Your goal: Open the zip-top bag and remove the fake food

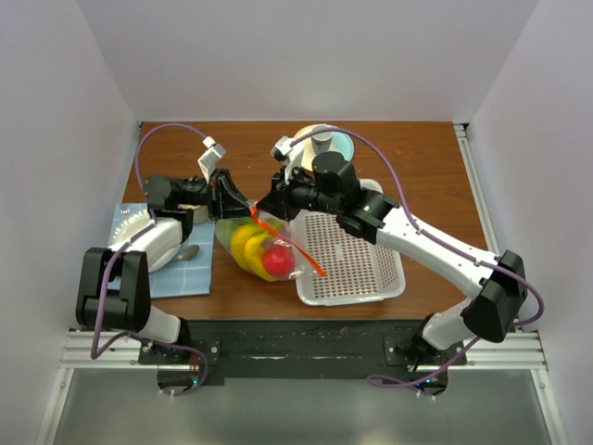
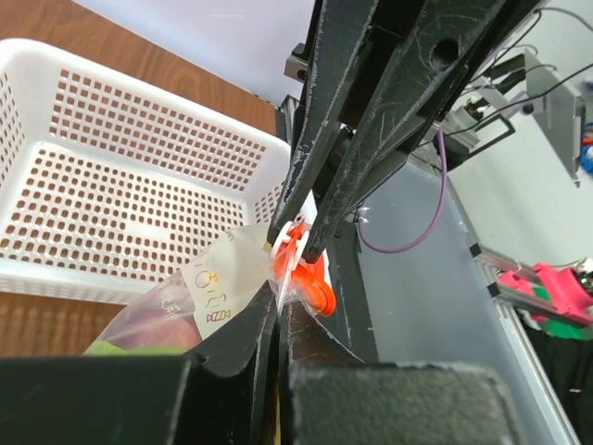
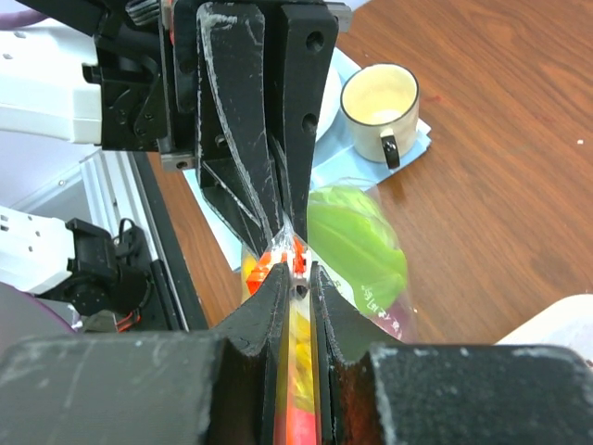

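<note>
The zip-top bag (image 1: 248, 243) is held up over the table between the arms, left of the basket. Its orange-red zip strip (image 1: 301, 255) trails toward the basket. Inside show the fake food: a yellow banana bunch (image 1: 245, 243), a red round fruit (image 1: 277, 262) and a green piece (image 3: 357, 239). My left gripper (image 1: 241, 205) is shut on the bag's clear edge beside the zip (image 2: 278, 298). My right gripper (image 1: 267, 208) faces it tip to tip and is shut on the orange zip end (image 3: 296, 271). The zip end also shows in the left wrist view (image 2: 310, 278).
A white perforated basket (image 1: 357, 278) stands right of the bag, also in the left wrist view (image 2: 139, 190). A blue mat (image 1: 190, 273) with a spoon (image 1: 185, 252) lies at the left. A cream-lined mug (image 3: 380, 100) sits on the mat. A grey cup (image 1: 322, 142) stands at the back.
</note>
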Controlling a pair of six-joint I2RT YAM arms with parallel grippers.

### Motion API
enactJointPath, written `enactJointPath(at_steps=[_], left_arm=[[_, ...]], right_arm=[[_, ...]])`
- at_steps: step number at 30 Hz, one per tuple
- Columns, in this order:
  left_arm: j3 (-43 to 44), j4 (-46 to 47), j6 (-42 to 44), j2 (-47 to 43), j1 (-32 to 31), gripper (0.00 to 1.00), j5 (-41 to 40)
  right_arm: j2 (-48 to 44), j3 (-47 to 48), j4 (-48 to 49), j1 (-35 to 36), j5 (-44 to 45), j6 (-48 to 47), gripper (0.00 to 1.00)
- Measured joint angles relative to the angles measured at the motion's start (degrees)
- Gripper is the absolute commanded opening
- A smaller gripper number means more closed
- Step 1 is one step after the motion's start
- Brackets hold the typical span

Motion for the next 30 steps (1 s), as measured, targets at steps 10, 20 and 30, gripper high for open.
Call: enactJointPath(at_steps=[10, 20, 30], left_arm=[[0.0, 0.0, -4.4, 0.6, 0.5, 0.06, -0.3], [0.0, 0.4, -9.6, 1.8, 0.8, 0.06, -0.3], [1.8, 0.9, -19.2, 7.2, 0.7, 0.03, -0.4]], right_arm=[[4.7, 4.9, -1.0, -0.7, 0.1, 2.4, 0.54], [7.2, 5.7, 0.5, -1.1, -0.2, 5.6, 0.17], [8.0, 5.7, 3.1, -1.4, -0.9, 9.3, 0.0]])
